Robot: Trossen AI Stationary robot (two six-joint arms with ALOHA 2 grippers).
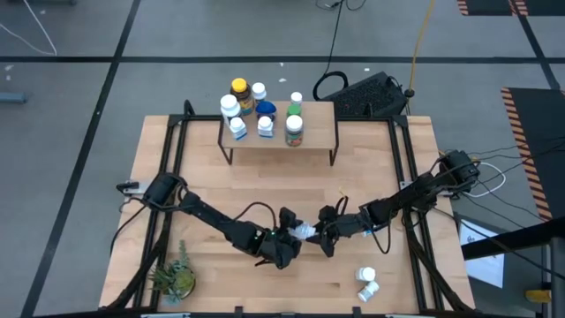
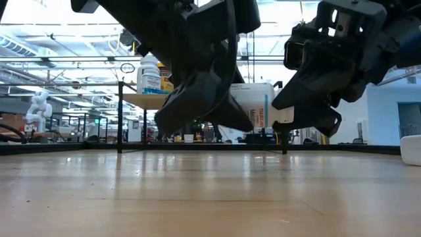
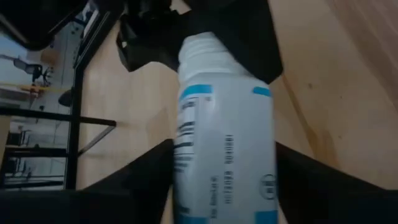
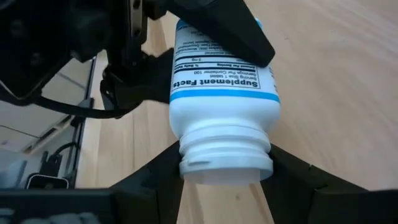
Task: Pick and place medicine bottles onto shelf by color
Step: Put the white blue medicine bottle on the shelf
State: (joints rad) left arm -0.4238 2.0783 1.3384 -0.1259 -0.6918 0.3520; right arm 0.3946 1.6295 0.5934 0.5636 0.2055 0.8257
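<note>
White bottle [image 1: 303,231] held between both end effectors above the middle of the table [image 1: 380,177].

The bottle lies on its side, lifted clear of the wood. The right end effector [image 4: 227,163] grasps its uncapped neck, fingers pressed on either side. The left end effector [image 3: 224,165] surrounds the bottle's body, its fingers just beside the label on both sides; whether they clamp it cannot be told. Both arms reach inward and low from the table's side edges, meeting near the front centre. The shelf [image 1: 320,124] at the far edge carries several bottles; two more white bottles [image 1: 366,283] lie near the front right corner.
</note>
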